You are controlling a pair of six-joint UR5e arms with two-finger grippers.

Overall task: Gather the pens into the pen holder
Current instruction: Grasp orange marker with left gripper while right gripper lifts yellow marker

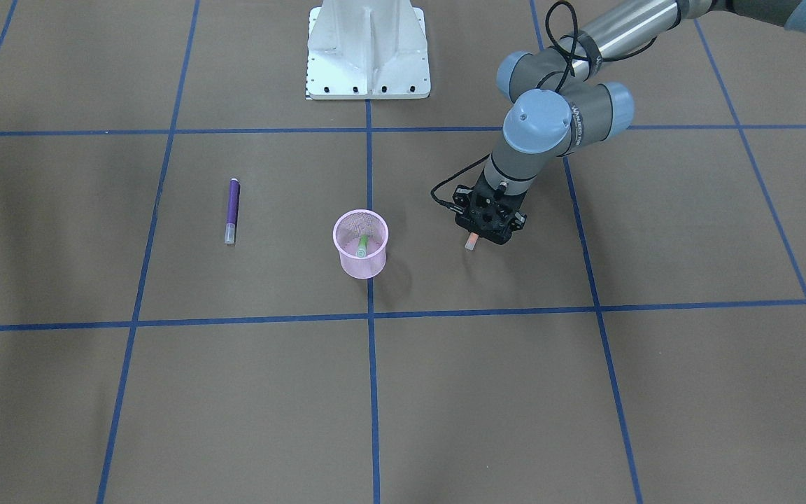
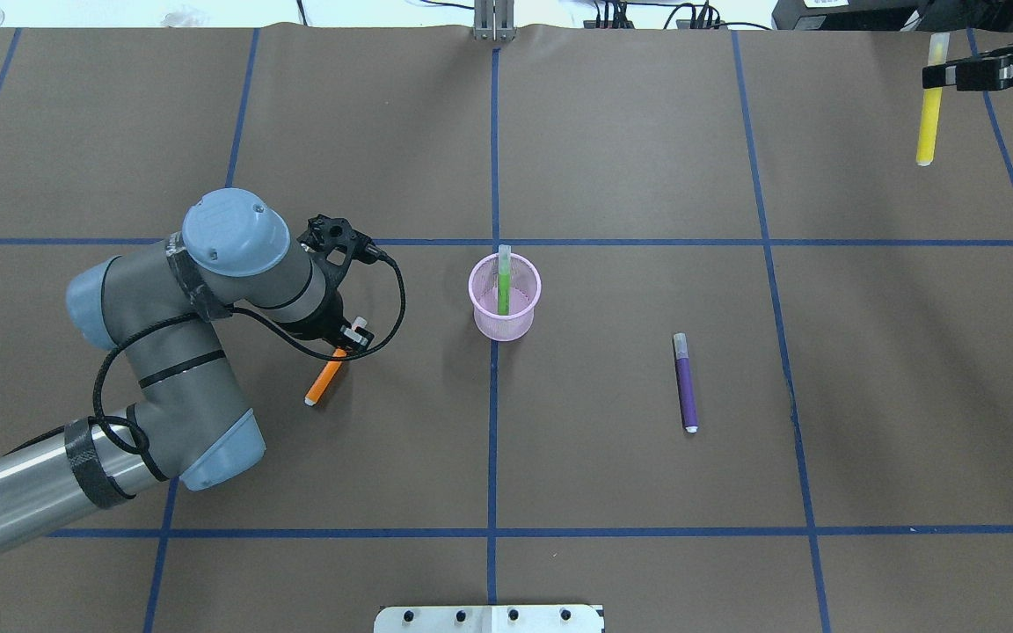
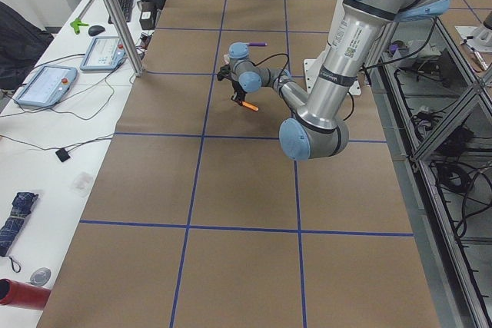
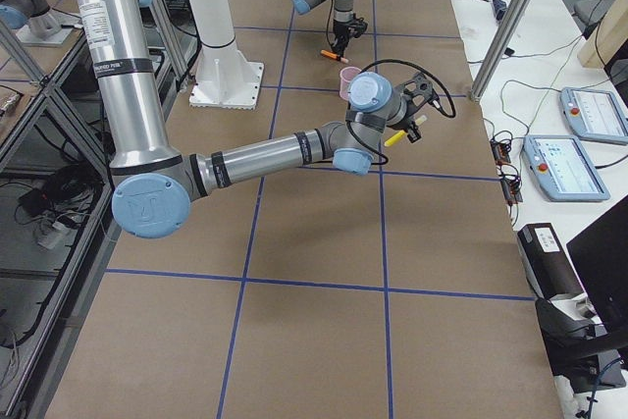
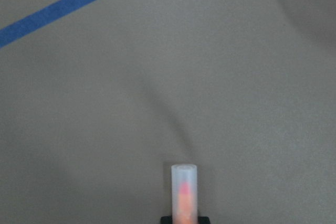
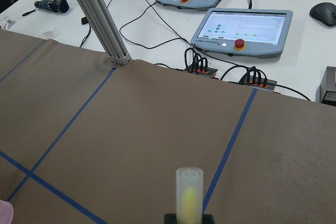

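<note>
One orange pen [image 2: 324,380] in left tool [image 2: 345,345]

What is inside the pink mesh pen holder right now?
One green pen leans inside the pen holder, its pale cap poking above the rim. No other pen shows through the mesh. The pen's lower end is blurred behind the mesh wall.

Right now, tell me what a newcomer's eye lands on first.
The pink pen holder stands mid-table, a green pen leaning inside. The left hand grips an orange pen beside it; the right hand holds a yellow pen at the far right corner. A purple pen lies loose.
</note>
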